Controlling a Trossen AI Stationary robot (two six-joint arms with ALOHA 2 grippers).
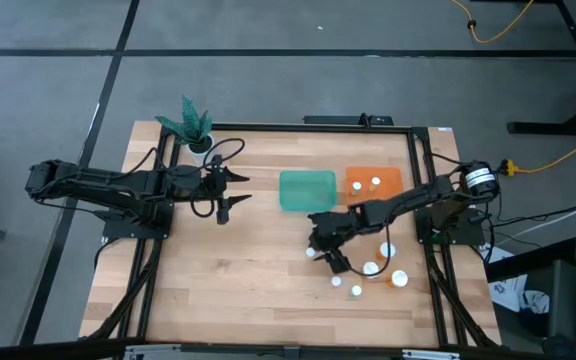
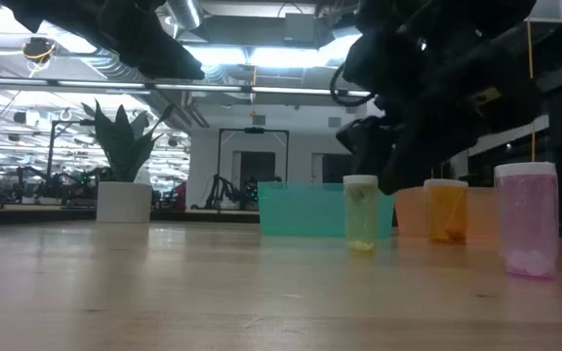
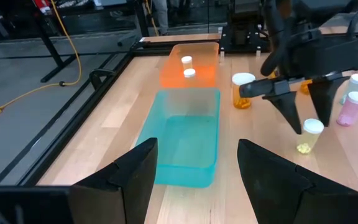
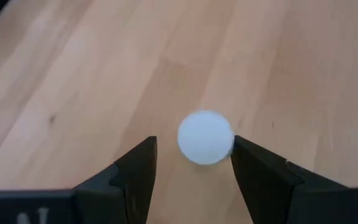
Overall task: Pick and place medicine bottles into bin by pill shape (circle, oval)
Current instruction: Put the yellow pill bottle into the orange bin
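The job is only partly done. Two medicine bottles (image 1: 366, 184) already sit in the orange bin (image 1: 389, 177). The green bin (image 1: 307, 190) beside it looks empty. Six more bottles stand on the tabletop (image 1: 248, 270) near the right arm, so most of the work is left.

The right claw (image 4: 194, 165) hangs above one bottle with a white cap (image 4: 205, 137). Its two fingers are apart, one on each side of the cap, and they do not squeeze it yet. In the left wrist view this bottle (image 3: 309, 135) looks pale yellow and stands just under the claw's tips. My guess is that this bottle is the next one to be picked up.

The left claw (image 1: 235, 191) waits near the plant pot (image 1: 199, 146), well away from the bottles. Its fingers are apart and hold nothing.

Some things are hard to see. The pills inside the bottles are too small to tell if they are round or oval, so I cannot tell which bin is for which shape. In the low view the right arm is a dark lump that hides part of the bins. From above, the arm also covers part of the bottle under it.
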